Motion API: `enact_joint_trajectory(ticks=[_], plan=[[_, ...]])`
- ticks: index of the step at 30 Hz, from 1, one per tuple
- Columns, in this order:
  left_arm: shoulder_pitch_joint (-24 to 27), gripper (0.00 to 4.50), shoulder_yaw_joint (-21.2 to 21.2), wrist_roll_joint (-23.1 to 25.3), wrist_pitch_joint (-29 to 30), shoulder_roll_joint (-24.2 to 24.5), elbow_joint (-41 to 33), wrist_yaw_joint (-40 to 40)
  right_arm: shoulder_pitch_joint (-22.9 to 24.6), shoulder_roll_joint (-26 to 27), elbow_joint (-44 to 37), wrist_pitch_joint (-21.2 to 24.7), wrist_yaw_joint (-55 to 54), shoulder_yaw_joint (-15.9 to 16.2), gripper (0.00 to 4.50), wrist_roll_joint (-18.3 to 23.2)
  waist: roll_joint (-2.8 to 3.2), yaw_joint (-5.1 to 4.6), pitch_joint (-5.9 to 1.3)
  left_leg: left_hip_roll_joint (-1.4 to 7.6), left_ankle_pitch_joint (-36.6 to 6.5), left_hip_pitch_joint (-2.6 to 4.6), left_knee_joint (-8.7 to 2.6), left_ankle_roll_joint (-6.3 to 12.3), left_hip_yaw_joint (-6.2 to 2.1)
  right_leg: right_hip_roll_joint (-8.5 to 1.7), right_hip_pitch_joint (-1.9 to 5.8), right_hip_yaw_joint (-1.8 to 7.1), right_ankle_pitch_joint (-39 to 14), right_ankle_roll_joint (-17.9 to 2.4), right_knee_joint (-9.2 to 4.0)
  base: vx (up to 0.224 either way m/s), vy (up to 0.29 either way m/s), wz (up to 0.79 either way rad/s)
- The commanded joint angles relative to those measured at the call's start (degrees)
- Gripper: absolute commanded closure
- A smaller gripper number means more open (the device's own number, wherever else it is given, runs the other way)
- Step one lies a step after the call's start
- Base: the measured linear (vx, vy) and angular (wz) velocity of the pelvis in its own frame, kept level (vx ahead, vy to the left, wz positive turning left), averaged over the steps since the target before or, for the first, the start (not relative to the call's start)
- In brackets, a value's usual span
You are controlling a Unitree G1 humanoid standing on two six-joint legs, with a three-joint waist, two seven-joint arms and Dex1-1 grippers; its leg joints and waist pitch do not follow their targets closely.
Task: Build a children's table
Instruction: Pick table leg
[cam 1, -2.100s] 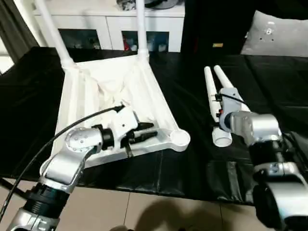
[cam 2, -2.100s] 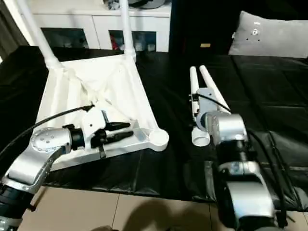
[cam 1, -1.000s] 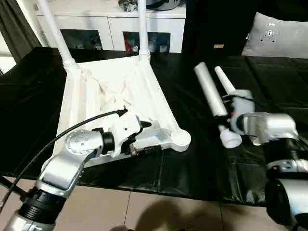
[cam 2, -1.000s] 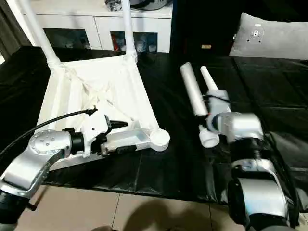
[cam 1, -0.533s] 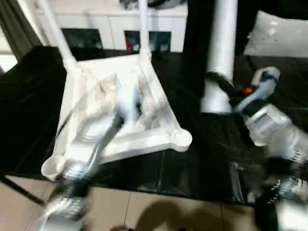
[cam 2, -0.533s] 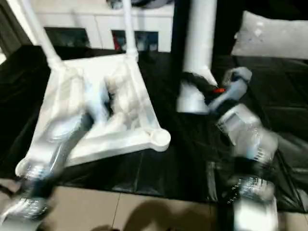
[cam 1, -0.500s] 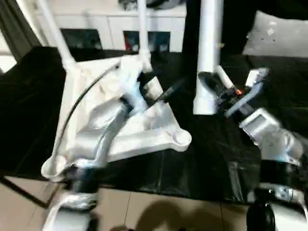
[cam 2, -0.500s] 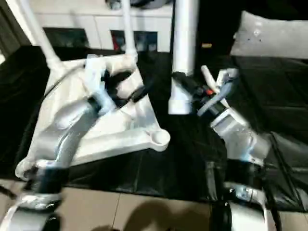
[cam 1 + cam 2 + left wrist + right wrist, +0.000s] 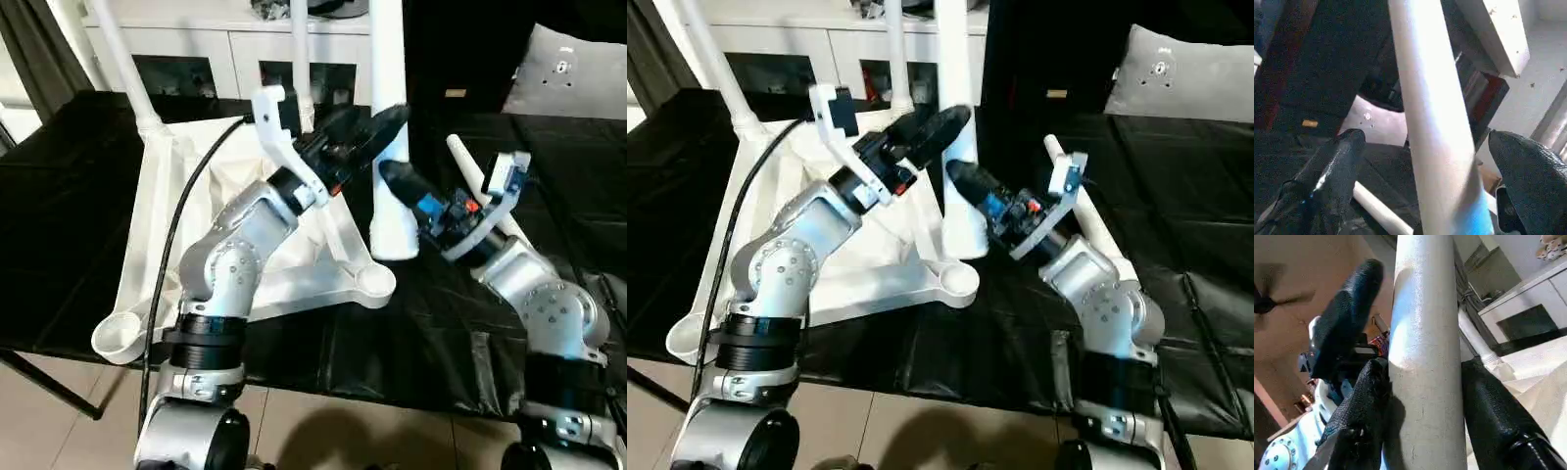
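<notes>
My right gripper [image 9: 1420, 396] is clamped around a white table leg [image 9: 390, 117], holding it upright. My left gripper [image 9: 1425, 166] is spread wide, one finger on either side of that leg, not pressing it. At seven o'clock from the leg lies the upturned tabletop [image 9: 196, 225] on the black table [image 9: 59, 196], two legs already standing in its far corners, a spare leg [image 9: 468, 168] behind my right wrist.

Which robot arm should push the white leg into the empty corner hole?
Right: its claw already clamps the upright leg. The left claw just stands open around it, not gripping.
</notes>
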Motion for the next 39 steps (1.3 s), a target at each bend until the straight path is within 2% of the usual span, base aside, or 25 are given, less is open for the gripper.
enact_joint_trajectory(ticks=[1, 4, 5, 6, 7, 8, 9, 10, 11, 12, 14, 16, 17, 18, 19, 20, 24, 28, 39], plan=[[0.1, 0.00, 0.5, -1.0, 1.3, -0.4, -0.5, 0.5, 0.7, -0.3, -2.0, -0.6, 0.7, 1.5, 2.64, 0.0, -1.34, 0.30, -4.04, 2.01, -2.6, -0.23, -3.28, 4.13, -0.51, -4.17, 3.68, 2.43, -15.0, -7.4, -4.89, 0.000, 0.000, 0.00], [0.2, 0.00, 0.2, -1.3, 1.5, -0.8, -1.1, -0.5, 1.6, -0.2, -3.0, -4.0, -0.1, 5.5, 2.64, -5.5, -1.47, 0.27, -3.94, 2.08, -2.9, -0.37, -3.33, 3.49, -0.49, -4.26, 3.63, 2.52, -15.5, -6.7, -4.99, 0.000, 0.000, 0.00], [0.1, 0.00, -0.7, -0.2, 0.7, -0.6, -1.1, 0.0, 1.8, 0.0, -3.2, -7.2, -1.6, 8.1, 2.64, -9.3, -1.36, 0.30, -3.99, 2.12, -2.9, -0.38, -3.38, 3.19, -0.62, -4.36, 3.62, 2.47, -15.7, -6.5, -4.96, 0.000, 0.000, 0.00], [0.1, 0.00, -0.7, -0.2, 0.7, -0.6, -1.1, 0.0, 1.8, 0.0, -3.2, -7.2, -1.6, 8.1, 2.64, -9.3, -1.36, 0.30, -3.99, 2.12, -2.9, -0.38, -3.38, 3.19, -0.62, -4.36, 3.62, 2.47, -15.7, -6.5, -4.96, 0.000, 0.000, 0.00], [0.0, 0.00, -2.6, 3.3, -1.6, -0.4, -0.3, 1.5, 1.6, 1.7, -2.7, -12.7, -5.1, 10.6, 2.64, -14.0, -1.37, 0.13, -3.89, 2.15, -3.7, -0.28, -3.49, 2.86, -0.63, -4.43, 3.49, 2.55, -16.7, -6.1, -5.15, 0.000, 0.000, 0.00], [0.0, 0.00, -3.3, 4.7, -2.6, -0.4, 0.0, 2.2, 1.5, 2.2, -2.5, -14.1, -6.2, 11.3, 2.64, -15.2, -1.34, 0.01, -3.88, 2.15, -4.0, -0.39, -3.48, 2.64, -0.67, -4.43, 3.42, 2.52, -17.2, -5.6, -5.17, 0.000, 0.000, 0.00], [0.0, 0.00, -4.0, 6.0, -3.6, -0.5, 0.4, 3.0, 1.4, 2.9, -2.4, -15.4, -7.2, 11.8, 2.64, -16.1, -1.32, -0.10, -3.82, 2.07, -4.7, -0.13, -3.57, 2.49, -0.62, -4.38, 3.36, 2.56, -18.4, -5.0, -5.37, 0.000, 0.000, 0.00], [0.1, 0.00, -4.7, 9.0, -7.0, -1.8, 1.9, 5.8, 0.9, 5.0, -0.9, -21.0, -10.9, 13.2, 2.64, -20.1, -1.29, -0.17, -3.79, 2.09, -4.8, -0.15, -3.63, 2.39, -0.62, -4.37, 3.35, 2.60, -18.7, -4.6, -5.44, 0.000, 0.000, 0.00], [0.1, 0.00, -4.8, 9.6, -7.6, -2.2, 2.2, 6.5, 0.8, 5.3, -0.5, -22.6, -11.7, 13.7, 2.64, -21.4, -1.27, -0.14, -3.80, 2.20, -4.8, -0.20, -3.66, 2.13, -0.71, -4.40, 3.29, 2.58, -18.6, -4.5, -5.38, 0.000, 0.000, 0.00], [0.0, 0.00, -4.8, 10.6, -8.8, -2.8, 2.8, 7.8, 0.6, 5.8, 0.3, -25.5, -13.2, 14.7, 2.64, -23.8, -1.15, -0.21, -3.84, 2.22, -5.1, -0.11, -3.68, 1.89, -0.71, -4.43, 3.26, 2.58, -18.4, -4.5, -5.41, 0.000, 0.000, 0.00], [0.0, 0.00, -4.9, 11.8, -9.9, -3.3, 3.4, 9.5, 0.4, 6.4, 1.4, -28.2, -15.0, 15.2, 2.65, -25.9, -1.10, -0.16, -4.02, 2.21, -4.2, -0.12, -3.62, 2.11, -0.72, -4.33, 3.35, 2.72, -15.3, -5.2, -5.03, 0.000, 0.000, 0.00], [0.1, 0.00, -5.6, 15.9, -14.8, -4.8, 4.6, 13.9, -0.1, 9.1, 3.3, -33.3, -19.5, 15.7, 2.65, -29.1, -1.11, -0.38, -4.01, 2.31, -3.9, -0.27, -3.65, 2.42, -0.81, -4.33, 3.39, 2.73, -12.5, -6.2, -4.74, 0.000, 0.000, 0.00], [0.1, 0.00, -5.6, 15.9, -14.8, -4.8, 4.6, 13.9, -0.1, 9.1, 3.3, -33.3, -19.5, 15.7, 2.65, -29.1, -1.16, -0.37, -4.14, 2.18, -3.7, -0.29, -3.55, 2.52, -0.77, -4.36, 3.64, 2.75, -11.2, -6.5, -4.52, 0.000, 0.000, 0.00], [0.2, 0.00, -5.7, 16.5, -15.7, -5.2, 4.8, 14.4, 0.0, 9.2, 3.8, -34.9, -20.1, 16.3, 2.65, -30.3, -1.16, -0.37, -4.14, 2.18, -3.7, -0.29, -3.55, 2.52, -0.77, -4.36, 3.64, 2.75, -11.2, -6.5, -4.52, 0.000, 0.000, 0.00], [0.3, 0.00, -5.7, 17.3, -17.5, -6.2, 5.0, 15.5, 0.3, 9.1, 4.9, -38.5, -21.6, 18.5, 2.65, -33.8, -1.24, -0.40, -4.18, 2.24, -3.1, -0.30, -3.48, 3.09, -0.75, -4.35, 3.60, 2.73, -9.2, -7.3, -4.36, 0.000, 0.000, 0.00], [0.3, 0.00, -5.7, 17.7, -18.3, -6.7, 5.3, 15.8, 0.5, 9.3, 5.6, -40.3, -22.6, 19.3, 2.65, -35.4, -1.18, -0.47, -4.12, 2.16, -3.2, -0.34, -3.46, 3.16, -0.69, -4.35, 3.66, 2.77, -9.1, -7.5, -4.27, 0.000, 0.000, 0.00], [0.5, 0.00, -6.5, 18.6, -19.4, -7.1, 5.7, 15.8, 0.3, 10.5, 6.6, -41.6, -24.6, 19.3, 2.65, -36.0, -0.99, -0.57, -4.08, 2.20, -3.9, -0.34, -3.49, 3.80, -0.66, -4.42, 3.55, 2.81, -9.9, -7.7, -4.42, 0.000, 0.000, 0.00], [0.6, 0.00, -7.1, 18.4, -20.2, -7.1, 6.8, 16.0, 0.1, 11.1, 8.0, -43.5, -25.1, 19.1, 2.65, -36.4, -0.69, -0.56, -4.14, 2.29, -4.1, -0.27, -3.46, 4.00, -0.72, -4.28, 3.52, 2.83, -8.2, -8.5, -4.20, 0.000, 0.000, 0.00], [1.3, 0.00, -7.7, 16.3, -18.9, -7.7, 7.8, 15.6, 0.4, 10.2, 9.6, -48.2, -23.7, 21.1, 2.65, -38.1, -0.78, -0.65, -4.15, 2.25, -4.7, -0.28, -3.33, 4.83, -0.63, -4.24, 3.65, 2.87, -6.4, -9.9, -4.00, 0.000, 0.000, 0.00]])
